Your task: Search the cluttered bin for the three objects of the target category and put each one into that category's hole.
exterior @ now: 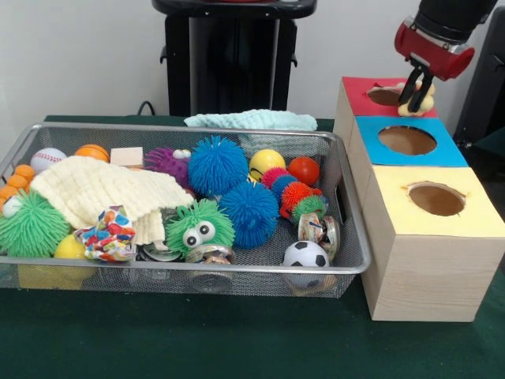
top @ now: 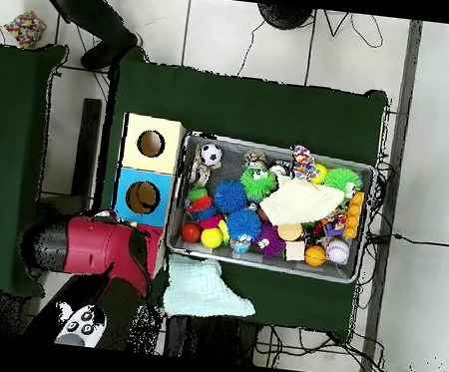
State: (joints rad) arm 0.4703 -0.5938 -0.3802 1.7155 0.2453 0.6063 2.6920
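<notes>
Front view, upper right: gripper point(exterior: 416, 88) closed on a small yellow toy point(exterior: 424, 101), hanging just to the right of the red hole point(exterior: 384, 95), likely ready to drop it in.

Front view, upper right of frame: arm ends in a black cylindrical wrist, glossy, with a red housing below it, rounded edges, small light-coloured fastener on its face. Claw point(exterior: 416, 93) under the housing, thin black fingers point(exterior: 407, 88).

Overhead view, lower left of frame: arm point(top: 96, 250) shows as a bulky red shell with a black round joint cap at its left end. Black link runs down toward the bottom edge, carrying a light grey panel with dark buttons or marks. Black pedestal point(exterior: 230, 59) at top centre of front view.
</notes>
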